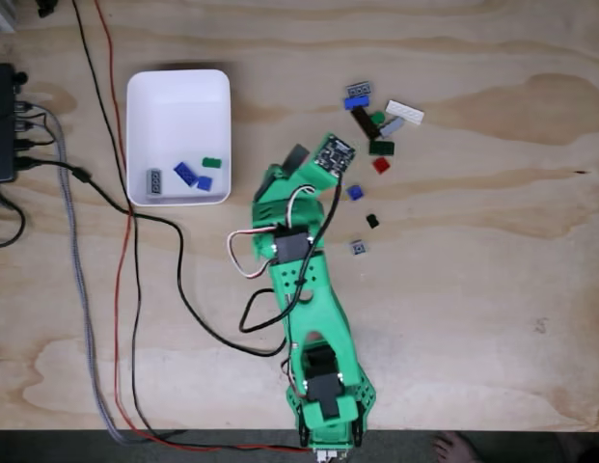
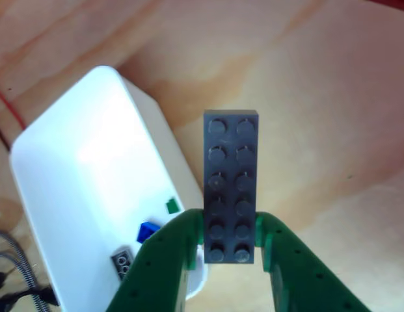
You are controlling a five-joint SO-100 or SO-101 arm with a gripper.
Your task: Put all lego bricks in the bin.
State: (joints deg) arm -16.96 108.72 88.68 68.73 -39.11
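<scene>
Wooden table (image 1: 492, 289): my green hand (image 2: 231, 244) pinches a long dark-grey studded brick (image 2: 231, 175) beside the white plastic bin (image 2: 78, 195); I should centre it over before releasing.

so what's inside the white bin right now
In the fixed view the bin holds four small bricks: a grey one, two blue and a green. None looks covered there.

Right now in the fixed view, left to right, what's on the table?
Black box → bin holding four bricks → green arm → loose lego bricks.
</scene>
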